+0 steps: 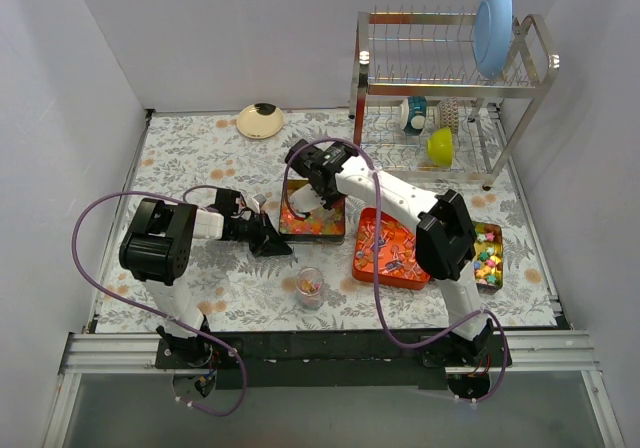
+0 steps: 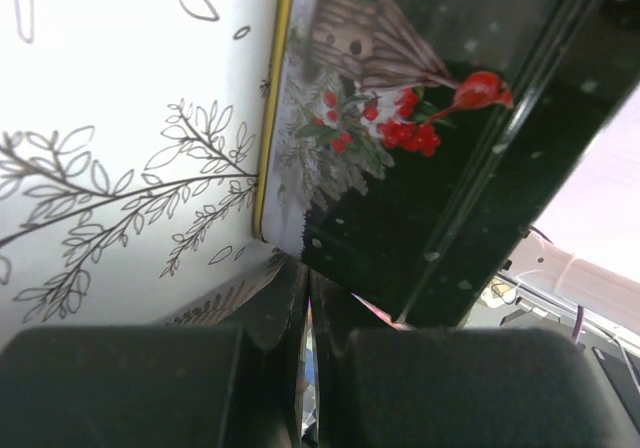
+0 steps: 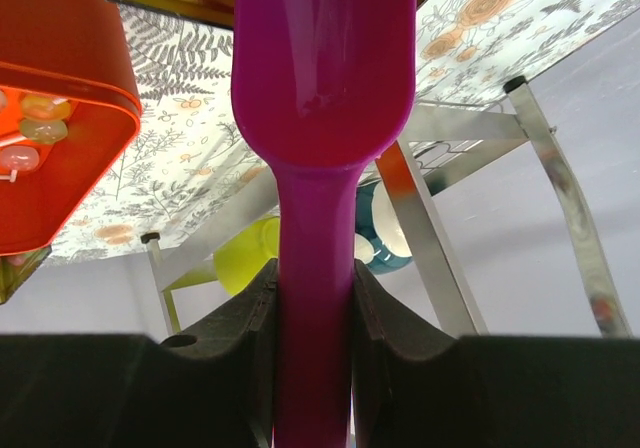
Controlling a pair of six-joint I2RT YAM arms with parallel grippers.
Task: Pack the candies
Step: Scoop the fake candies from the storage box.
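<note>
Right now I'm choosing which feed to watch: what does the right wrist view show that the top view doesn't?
Only the right wrist view: the purple scoop, its handle clamped in the right tool. Only the top view: the left tool, the small jar, the blue plate. Both: the orange tray with candies, the dish rack, the green bowl.

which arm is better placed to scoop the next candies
Right: its pincer grips the scoop over the tin of candies; the left pincer sits at the tin's edge with no scoop.
</note>
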